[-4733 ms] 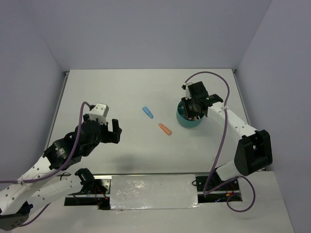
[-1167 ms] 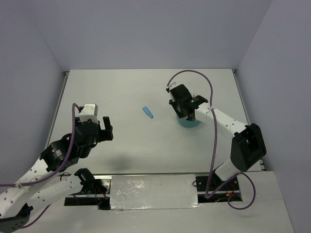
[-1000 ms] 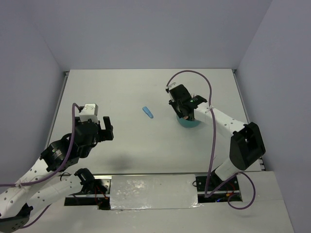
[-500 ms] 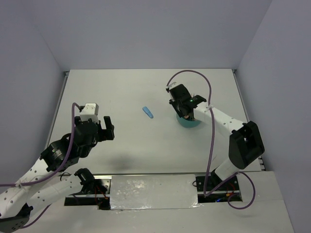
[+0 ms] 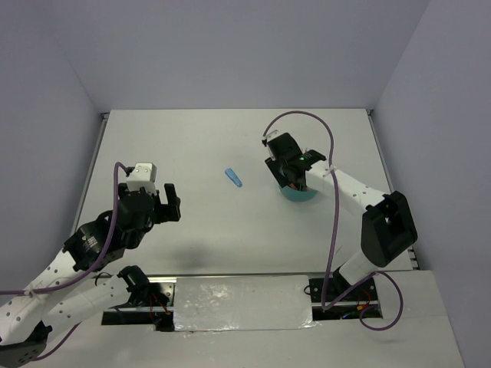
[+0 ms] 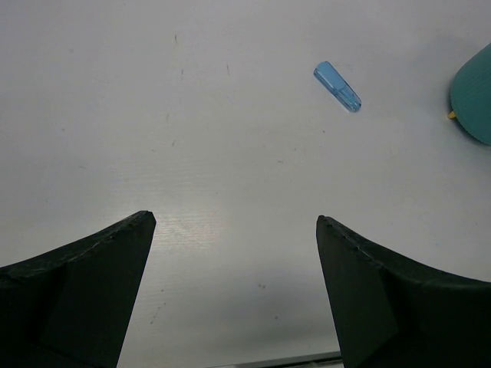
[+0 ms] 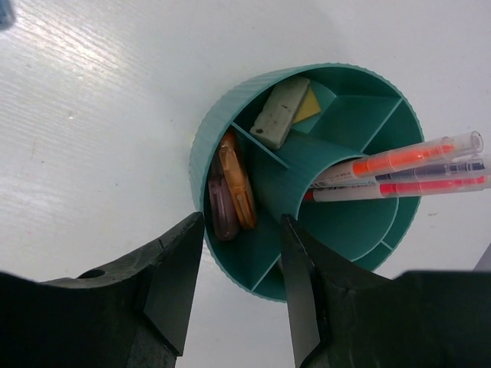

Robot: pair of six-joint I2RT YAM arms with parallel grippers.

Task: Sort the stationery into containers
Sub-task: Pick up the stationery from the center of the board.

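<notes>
The right hand point(image 7: 242, 221), fingers apart and empty, hovered over the teal cup point(image 7: 209, 134) right of centre, an orange piece point(image 7: 238, 184) lying in its left compartment. The left hand point(image 6: 234, 222) gaped empty at lower left. A blue piece point(image 6: 337, 87) lay mid-surface.

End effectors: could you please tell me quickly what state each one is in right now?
Left end effector: open, empty.
Right end effector: open over the teal cup, holding nothing.

Pens point(image 7: 399, 159) aslant across the cup point(image 7: 209, 129)
</notes>
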